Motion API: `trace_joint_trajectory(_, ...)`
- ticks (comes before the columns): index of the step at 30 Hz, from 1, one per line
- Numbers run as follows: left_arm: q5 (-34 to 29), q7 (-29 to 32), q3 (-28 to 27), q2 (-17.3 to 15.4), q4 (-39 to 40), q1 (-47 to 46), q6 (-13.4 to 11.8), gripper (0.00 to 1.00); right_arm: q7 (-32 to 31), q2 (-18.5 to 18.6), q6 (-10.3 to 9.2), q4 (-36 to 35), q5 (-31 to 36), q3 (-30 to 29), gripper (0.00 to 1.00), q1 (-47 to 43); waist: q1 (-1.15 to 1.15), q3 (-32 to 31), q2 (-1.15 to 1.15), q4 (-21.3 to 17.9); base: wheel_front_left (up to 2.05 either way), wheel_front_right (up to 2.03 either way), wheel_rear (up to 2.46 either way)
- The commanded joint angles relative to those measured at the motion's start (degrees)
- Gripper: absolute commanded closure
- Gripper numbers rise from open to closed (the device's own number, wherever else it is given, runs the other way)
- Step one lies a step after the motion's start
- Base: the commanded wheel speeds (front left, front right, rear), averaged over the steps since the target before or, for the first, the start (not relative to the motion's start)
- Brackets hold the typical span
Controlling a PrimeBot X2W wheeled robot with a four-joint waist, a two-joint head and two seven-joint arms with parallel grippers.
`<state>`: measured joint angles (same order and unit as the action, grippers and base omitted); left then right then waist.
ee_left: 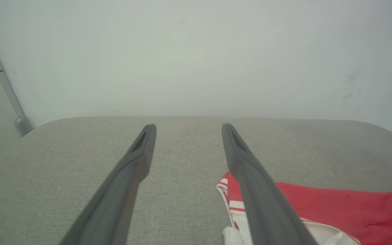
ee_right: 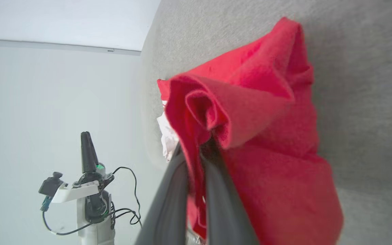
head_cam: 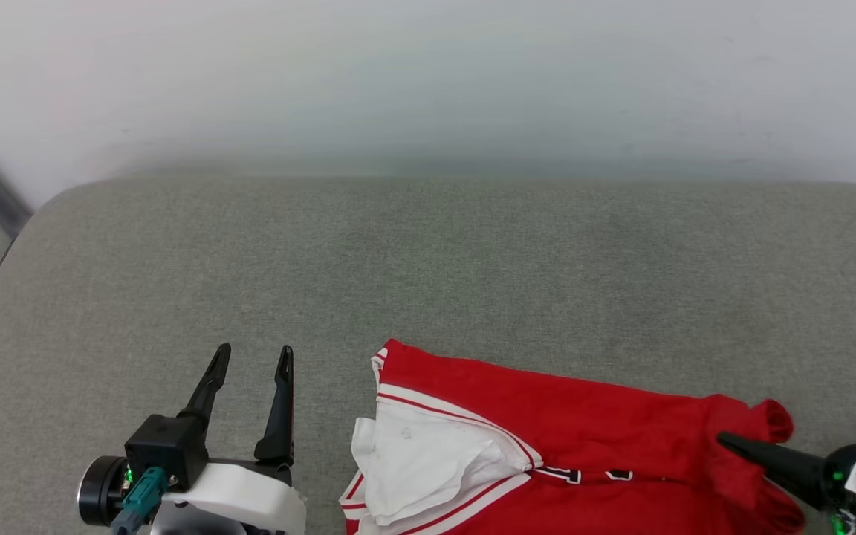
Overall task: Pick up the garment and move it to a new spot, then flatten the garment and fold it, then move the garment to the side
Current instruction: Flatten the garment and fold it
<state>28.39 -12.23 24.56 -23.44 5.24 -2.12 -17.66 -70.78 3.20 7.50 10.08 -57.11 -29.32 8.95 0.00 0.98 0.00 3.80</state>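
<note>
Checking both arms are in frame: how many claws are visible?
2. The left claw, open, is at lower left over the grey cushion; the right claw, at lower right, is shut on the red shirt.

Black lettering (head_cam: 571,473) on garment (head_cam: 621,423) — unreadable

Left hand (head_cam: 255,349) hovers, fingers spread wide and pointing forward; right hand (head_cam: 725,440) points left, pinched on the shirt (head_cam: 584,423).

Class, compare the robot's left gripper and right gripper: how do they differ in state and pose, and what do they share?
The left gripper is open and empty; the right gripper is shut on the shirt.
The left gripper points toward the wall; the right gripper points toward the robot's left.
Both have long dark fingers.
</note>
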Motion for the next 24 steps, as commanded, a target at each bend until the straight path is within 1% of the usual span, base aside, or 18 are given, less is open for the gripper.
trace_joint_trajectory(1,-0.1,0.1,0.1,0.0,0.2,-0.8,0.1,0.0,-1.1,-0.4,-0.02,1.4,-3.3,0.3,1.0,1.0,0.0,0.4,0.0,0.4,0.0,0.0,0.0)
trace_joint_trajectory(3,-0.3,0.2,0.3,0.1,0.3,-1.3,0.3,0.0,-1.8,-0.5,-0.01,4.3,-9.1,2.8,1.0,1.8,0.0,0.8,0.0,1.0,0.0,0.0,0.0)
trace_joint_trajectory(5,-0.5,0.3,0.6,0.3,0.2,-1.9,0.4,0.0,-1.2,-0.4,-0.02,6.6,-14.1,6.1,1.0,2.4,0.0,1.3,0.0,1.5,0.0,0.0,0.0)
trace_joint_trajectory(9,-0.5,0.2,1.2,0.7,0.1,-3.2,1.0,0.0,1.6,-0.4,-0.01,9.1,-21.7,14.3,1.0,3.1,0.0,2.4,0.0,2.9,0.0,0.0,0.0)
trace_joint_trajectory(12,-0.3,-0.1,1.4,1.2,-0.3,-4.1,1.3,0.0,4.1,-0.4,-0.02,9.9,-25.8,20.5,1.0,4.1,0.0,3.6,0.0,4.0,0.0,0.0,0.0)
trace_joint_trajectory(19,-0.5,-1.0,1.5,2.3,-1.1,-6.0,1.8,0.0,11.1,-0.4,-0.01,10.5,-32.3,34.6,1.0,7.2,0.0,6.5,0.0,5.5,0.0,0.0,0.0)
trace_joint_trajectory(22,-0.6,-1.4,1.5,2.8,-1.5,-6.9,1.9,0.0,15.2,-0.3,-0.01,10.5,-32.9,39.3,1.0,8.9,0.0,7.8,0.0,5.9,0.0,0.0,0.0)
trace_joint_trajectory(24,-0.7,-1.7,1.5,3.2,-1.7,-7.4,2.3,0.0,18.7,-0.3,-0.01,10.5,-32.0,41.5,1.0,9.9,0.0,8.9,0.0,6.0,0.0,0.0,0.0)
